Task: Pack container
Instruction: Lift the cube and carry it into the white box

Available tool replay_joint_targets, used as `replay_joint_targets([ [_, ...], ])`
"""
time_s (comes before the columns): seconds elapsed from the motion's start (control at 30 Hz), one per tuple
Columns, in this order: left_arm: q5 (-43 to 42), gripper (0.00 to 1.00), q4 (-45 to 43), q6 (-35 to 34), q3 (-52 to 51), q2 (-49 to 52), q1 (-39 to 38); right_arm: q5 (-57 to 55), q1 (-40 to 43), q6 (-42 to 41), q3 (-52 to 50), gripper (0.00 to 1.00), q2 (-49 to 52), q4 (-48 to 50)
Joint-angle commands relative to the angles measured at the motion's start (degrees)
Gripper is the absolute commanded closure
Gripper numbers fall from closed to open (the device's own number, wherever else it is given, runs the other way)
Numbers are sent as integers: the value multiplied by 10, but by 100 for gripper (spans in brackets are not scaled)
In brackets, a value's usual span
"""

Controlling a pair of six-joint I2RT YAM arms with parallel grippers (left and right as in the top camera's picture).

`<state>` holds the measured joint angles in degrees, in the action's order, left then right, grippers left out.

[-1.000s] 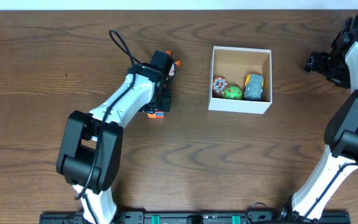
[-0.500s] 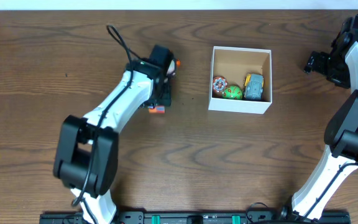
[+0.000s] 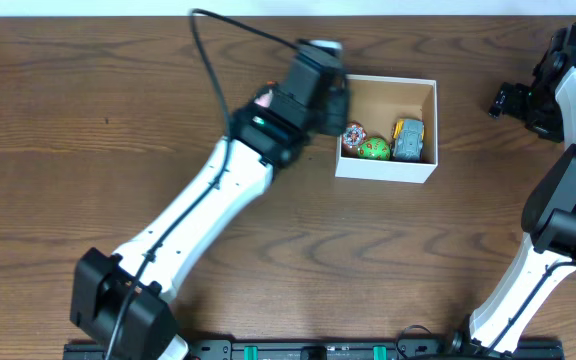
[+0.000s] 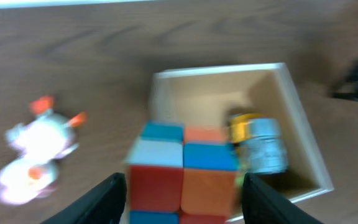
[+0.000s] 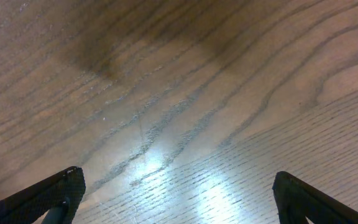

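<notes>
Swung to the container [image 3: 384,166], left gripper [image 4: 183,194] clamps a cube [image 4: 182,163]; right gripper [image 5: 180,204] gapes empty.

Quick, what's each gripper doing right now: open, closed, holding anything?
Left gripper: closed on the colorful puzzle cube.
Right gripper: open, holding nothing.

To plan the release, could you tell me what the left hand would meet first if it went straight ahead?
The left hand would probably meet the container's wall or floor, its held cube touching first; depth is unclear.
</notes>
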<state>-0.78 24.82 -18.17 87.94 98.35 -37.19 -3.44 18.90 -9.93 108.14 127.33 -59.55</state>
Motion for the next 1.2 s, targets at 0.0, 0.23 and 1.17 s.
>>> replay_joint_targets([
  [0.0,0,39,-33,-1,4,14,-24,-2,4,-5,-2,1,-1,0],
  [0.23,-1,39,-89,-1,4,59,-44,-2,4,-5,-2,1,-1,0],
  [1.17,-3,25,-54,-1,4,83,-15,-2,4,-5,-2,1,-1,0],
])
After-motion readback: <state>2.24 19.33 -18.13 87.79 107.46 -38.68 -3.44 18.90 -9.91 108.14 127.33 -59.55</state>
